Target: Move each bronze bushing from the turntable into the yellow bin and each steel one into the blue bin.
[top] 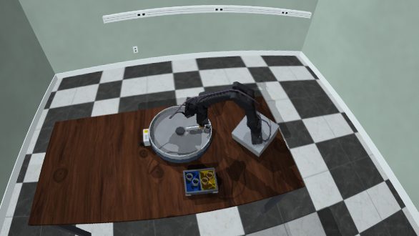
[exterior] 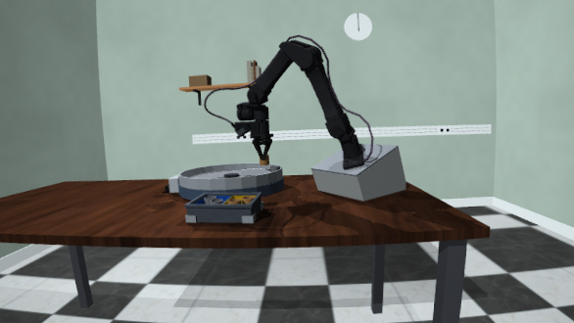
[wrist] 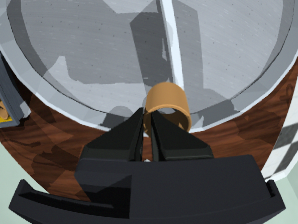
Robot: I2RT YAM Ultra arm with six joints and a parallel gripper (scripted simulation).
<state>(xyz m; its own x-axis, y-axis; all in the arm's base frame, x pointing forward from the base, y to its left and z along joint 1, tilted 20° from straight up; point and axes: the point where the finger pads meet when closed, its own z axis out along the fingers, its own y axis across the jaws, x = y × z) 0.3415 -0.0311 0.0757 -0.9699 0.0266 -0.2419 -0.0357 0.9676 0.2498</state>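
Observation:
My gripper (wrist: 147, 113) is shut on the wall of a bronze bushing (wrist: 168, 103) and holds it just above the rim of the grey turntable (wrist: 147, 36). The same gripper (exterior: 263, 151) with the bronze bushing (exterior: 264, 160) shows over the turntable's right edge (exterior: 231, 177) in the exterior view, and in the top view (top: 204, 126). The turntable (top: 180, 134) shows no other bushings on it. The blue bin (top: 194, 177) holds steel bushings and the yellow bin (top: 209, 176) next to it holds bronze ones.
The bin tray (exterior: 223, 207) stands on the table in front of the turntable. The arm's grey base block (top: 255, 134) is to the right. A small white and yellow box (top: 146, 135) sits at the turntable's left side.

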